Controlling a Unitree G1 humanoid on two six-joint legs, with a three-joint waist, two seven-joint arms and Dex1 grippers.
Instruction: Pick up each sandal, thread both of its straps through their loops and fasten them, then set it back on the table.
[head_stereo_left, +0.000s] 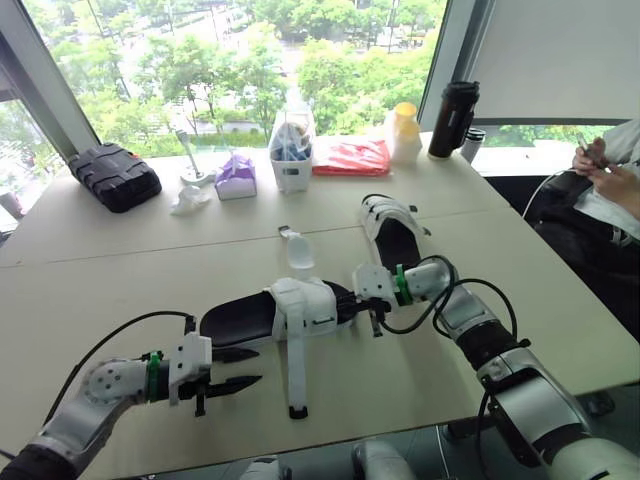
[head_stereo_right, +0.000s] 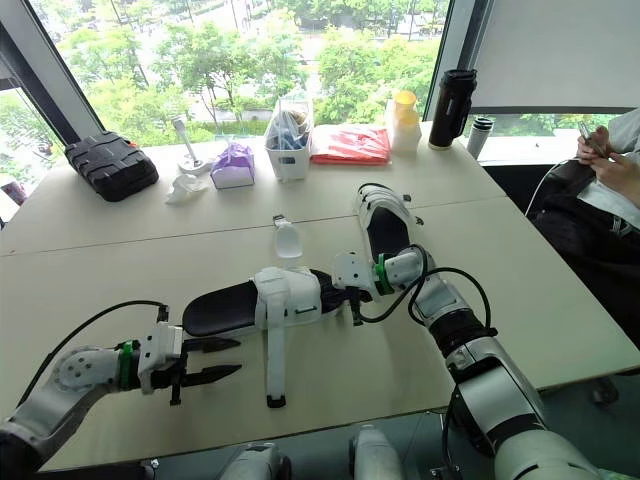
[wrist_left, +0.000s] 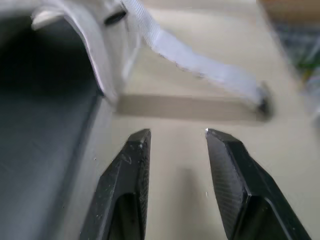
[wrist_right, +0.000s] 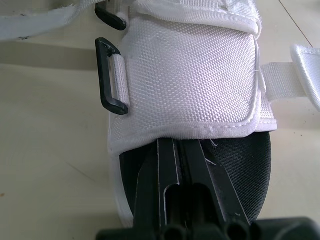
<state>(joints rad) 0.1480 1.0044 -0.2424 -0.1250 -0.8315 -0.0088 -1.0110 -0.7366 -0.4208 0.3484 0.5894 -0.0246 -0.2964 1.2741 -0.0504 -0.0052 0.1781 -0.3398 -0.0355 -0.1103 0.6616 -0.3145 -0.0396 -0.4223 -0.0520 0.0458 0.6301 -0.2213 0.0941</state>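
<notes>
By the look of it the work has barely begun: the near sandal (head_stereo_left: 240, 315) lies on the desk (head_stereo_left: 120, 270) with its long strap (head_stereo_left: 297, 370) loose and unthreaded, the right gripper (wrist_right: 179, 150) closed with nothing pinched and slid under the upper, the left gripper (head_stereo_left: 255, 366) parted and empty beside the heel, and the far sandal (head_stereo_left: 392, 235) lying beyond.

The pale desk (head_stereo_left: 120, 270) carries one sandal (head_stereo_left: 250, 315) close to its near edge, a loose white strap (head_stereo_left: 296, 370) trailing toward that edge, and a second sandal (head_stereo_left: 392, 232) nearer the right edge. Along the far edge stand a black case (head_stereo_left: 115, 176) by the left corner, a purple box (head_stereo_left: 236, 177), a white bin (head_stereo_left: 292, 160), a red bag (head_stereo_left: 350, 156) and a black tumbler (head_stereo_left: 452, 118).
</notes>
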